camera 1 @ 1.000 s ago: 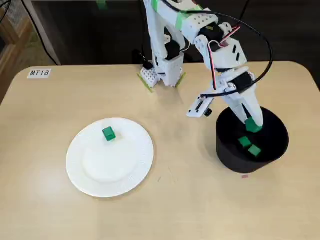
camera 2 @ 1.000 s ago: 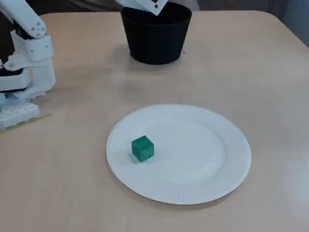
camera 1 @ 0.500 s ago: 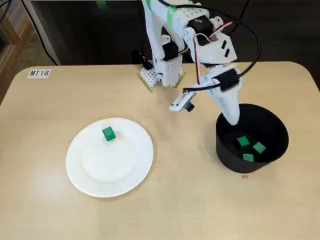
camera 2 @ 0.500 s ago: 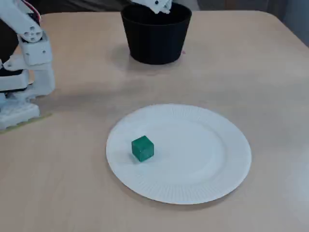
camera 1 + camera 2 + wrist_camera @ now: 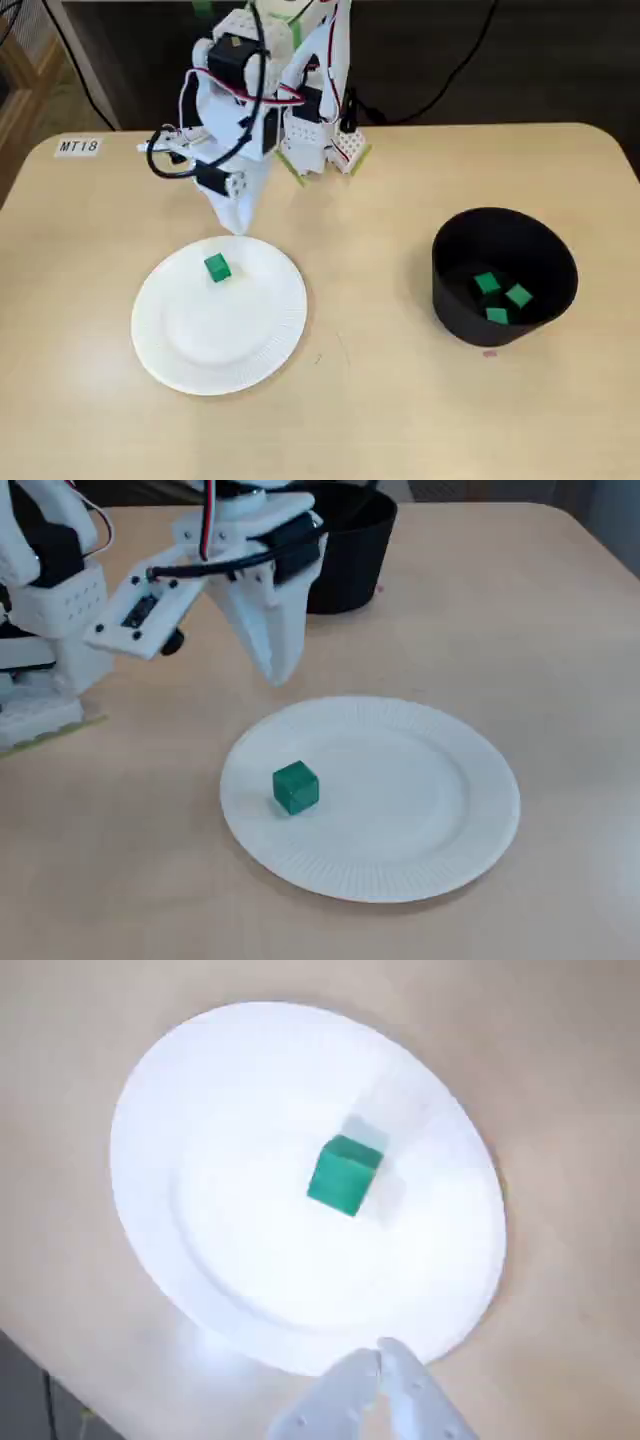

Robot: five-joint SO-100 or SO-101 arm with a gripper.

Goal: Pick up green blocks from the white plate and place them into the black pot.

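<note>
Green block lies on white plate; closed hand at rim.

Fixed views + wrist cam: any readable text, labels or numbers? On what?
"MT18": on a small white label stuck flat on the table, at the far left corner in a fixed view.
No other text: nothing printed shows on the white plate, the black pot or the arm in any view.

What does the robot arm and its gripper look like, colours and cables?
The arm is white plastic with black motors, thin red wires and a looping black cable. The gripper has two white fingers tapering to a point.
</note>
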